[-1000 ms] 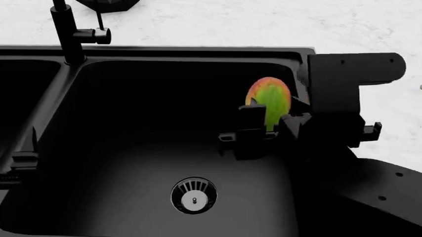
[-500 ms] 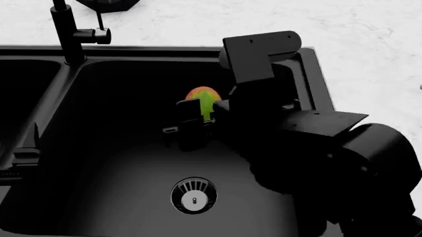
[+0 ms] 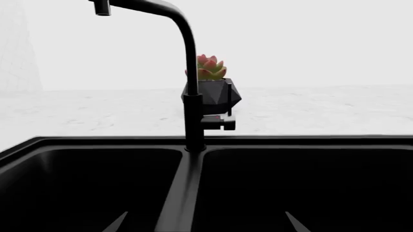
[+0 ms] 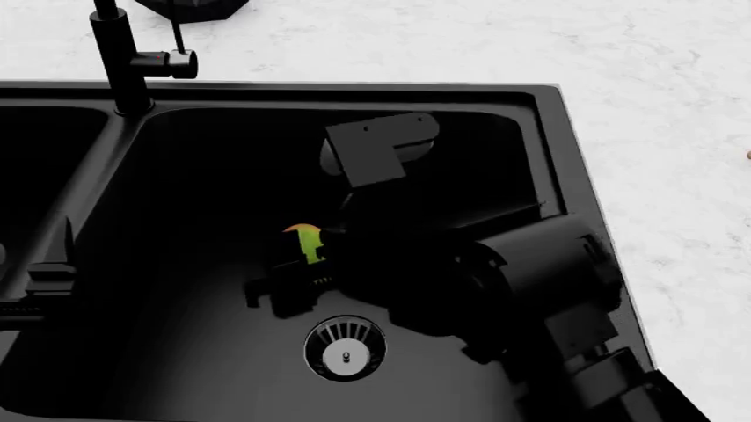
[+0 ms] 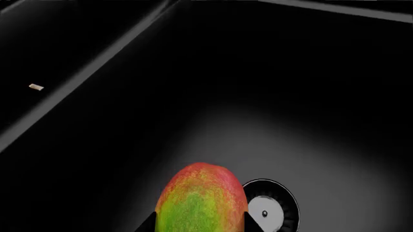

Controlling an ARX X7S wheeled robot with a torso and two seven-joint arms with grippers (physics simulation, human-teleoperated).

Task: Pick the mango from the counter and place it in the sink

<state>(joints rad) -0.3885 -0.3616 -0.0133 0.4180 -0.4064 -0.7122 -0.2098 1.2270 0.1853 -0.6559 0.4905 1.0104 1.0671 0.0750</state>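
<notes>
Head view, left gripper [image 4: 30, 286]: at the basin divider; its opening cannot be told.
Sink [image 4: 176, 176]: wide matte black rectangular basin, round silver drain strainer [image 4: 345, 348].
Mango [image 4: 306, 239]: green-yellow oval fruit with red blush, clamped between the black right gripper's [image 4: 288, 286] fingers, low inside the basin, just above the strainer.
Counter [image 4: 657, 105]: white marble-look surface beyond.
</notes>
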